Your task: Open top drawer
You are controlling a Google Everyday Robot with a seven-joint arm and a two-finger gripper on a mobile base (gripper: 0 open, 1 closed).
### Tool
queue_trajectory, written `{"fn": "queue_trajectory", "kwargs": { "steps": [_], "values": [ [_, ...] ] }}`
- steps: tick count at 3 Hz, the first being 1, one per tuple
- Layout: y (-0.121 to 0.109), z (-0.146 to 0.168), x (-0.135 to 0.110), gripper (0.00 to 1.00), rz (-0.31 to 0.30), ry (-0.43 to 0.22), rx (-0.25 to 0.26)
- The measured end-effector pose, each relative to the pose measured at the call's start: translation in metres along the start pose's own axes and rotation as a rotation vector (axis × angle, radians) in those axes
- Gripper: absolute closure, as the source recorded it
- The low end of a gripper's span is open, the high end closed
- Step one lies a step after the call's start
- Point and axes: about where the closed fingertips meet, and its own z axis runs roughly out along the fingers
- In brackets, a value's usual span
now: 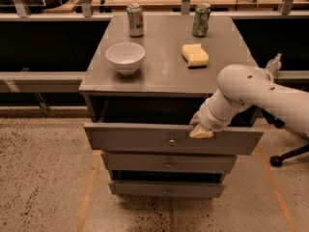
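Top drawer stands pulled out, seemingly because the gripper hooks over its upper edge beside the knob; it most likely clamps there.

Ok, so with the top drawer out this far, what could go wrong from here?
The gripper sits on the top drawer's upper edge, right of its knob, not on it; an off-centre pull may skew and jam the drawer. The drawer front already stands well proud of the two lower drawers, so a much longer pull might bring it right out. A jerk could also topple the upright silver can and green can on the cabinet top.
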Motion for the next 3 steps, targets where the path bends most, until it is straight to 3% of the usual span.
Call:
{"fn": "queue_trajectory", "kwargs": {
  "steps": [1,2,3],
  "values": [
    [-0.001,-0.008,-0.003,1.00,0.000,0.000,0.000],
    [-0.001,-0.009,-0.003,0.85,0.000,0.000,0.000],
    [0.032,-0.022,-0.008,0.62,0.081,-0.028,-0.074]
  ]
}}
